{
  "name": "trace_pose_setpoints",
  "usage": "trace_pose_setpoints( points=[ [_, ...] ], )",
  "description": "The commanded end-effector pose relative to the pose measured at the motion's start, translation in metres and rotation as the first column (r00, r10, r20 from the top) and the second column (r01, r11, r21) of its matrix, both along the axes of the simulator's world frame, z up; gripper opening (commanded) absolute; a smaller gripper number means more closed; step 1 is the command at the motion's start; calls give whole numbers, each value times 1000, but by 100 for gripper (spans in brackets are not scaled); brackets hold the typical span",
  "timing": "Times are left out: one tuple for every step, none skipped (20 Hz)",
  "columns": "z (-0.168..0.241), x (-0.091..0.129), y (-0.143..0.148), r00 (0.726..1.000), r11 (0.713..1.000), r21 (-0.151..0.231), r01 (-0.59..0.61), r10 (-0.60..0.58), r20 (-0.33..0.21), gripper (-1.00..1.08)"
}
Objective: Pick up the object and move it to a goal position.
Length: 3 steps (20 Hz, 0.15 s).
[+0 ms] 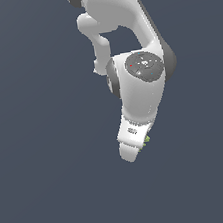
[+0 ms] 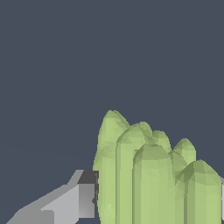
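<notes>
The object (image 2: 148, 175) is a small yellow-green lump with bumpy ridges. It sits right between the fingers (image 2: 83, 199) of the hand (image 1: 134, 148). One finger touches its side, so the hand looks clamped on it. It is probably light and stiff. Its bumps may slip, so squeezing the flat sides seems best.

Setting: a bare simulated scene, not a real room. Evidence: flat, uniform slate-blue backdrop (image 1: 37, 144) fills both views, without texture or horizon. The white arm (image 1: 139, 94) is rendered smooth and glossy with plain shading. In the wrist view the yellow-green lump (image 2: 148, 175) shows flat, faceted computer-drawn surfaces.
</notes>
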<state>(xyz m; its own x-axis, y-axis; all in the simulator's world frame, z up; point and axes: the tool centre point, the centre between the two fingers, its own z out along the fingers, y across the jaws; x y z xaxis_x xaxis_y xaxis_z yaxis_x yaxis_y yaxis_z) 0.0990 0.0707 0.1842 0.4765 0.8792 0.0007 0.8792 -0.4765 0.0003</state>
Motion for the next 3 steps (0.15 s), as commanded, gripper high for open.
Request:
trace_pose_setpoints(
  points=[
    [1,1,0,1000,1000,0,0,0,-1,-100],
    [0,1,0,1000,1000,0,0,0,-1,-100],
    [0,1,0,1000,1000,0,0,0,-1,-100]
  ],
)
